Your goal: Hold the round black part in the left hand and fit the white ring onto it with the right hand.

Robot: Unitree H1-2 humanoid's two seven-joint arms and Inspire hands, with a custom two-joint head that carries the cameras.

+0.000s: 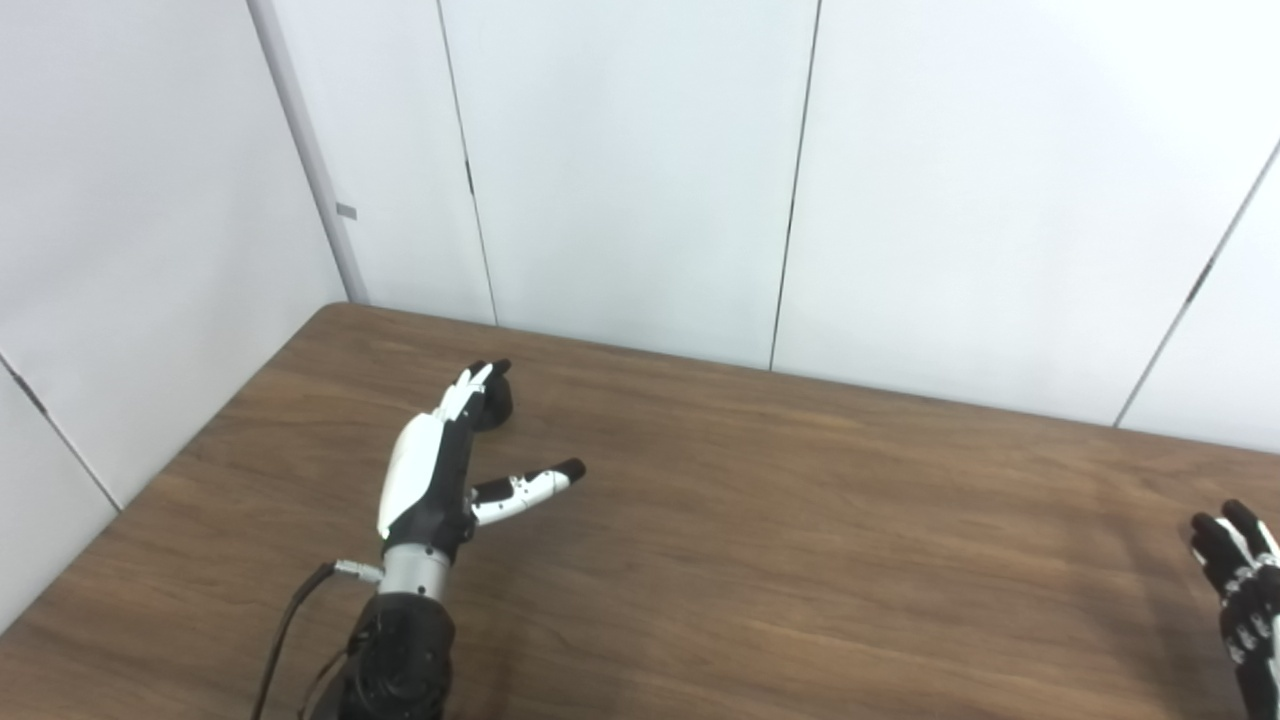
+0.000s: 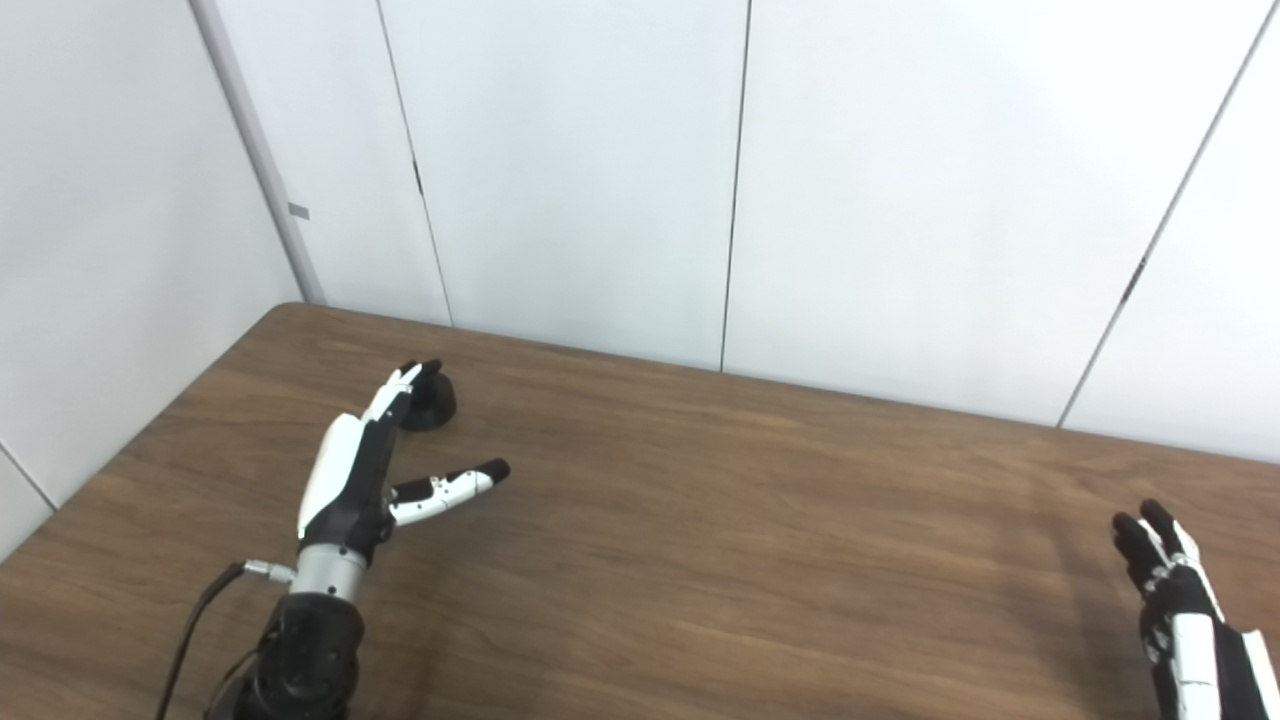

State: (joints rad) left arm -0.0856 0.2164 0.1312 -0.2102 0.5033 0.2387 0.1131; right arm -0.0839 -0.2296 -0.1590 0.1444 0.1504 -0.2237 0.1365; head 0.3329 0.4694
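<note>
**Now: left hand at the black part, right hand idle**

Left hand [image 2: 350, 470] stretched forward over the wooden table [image 2: 750, 520], fingers [image 2: 400, 382] extended, thumb splayed out to the side, grasping nothing. Round black part [image 2: 432, 402] just past those fingertips, resting on the table, fingertips at or over its near edge; contact hard to judge. Right hand [image 2: 1170, 590] well apart at the far right, fingers spread and released, holding nothing. Cable [image 2: 195, 610] trailing off the left wrist. White wall panels [image 2: 850, 180] behind the table.
</note>
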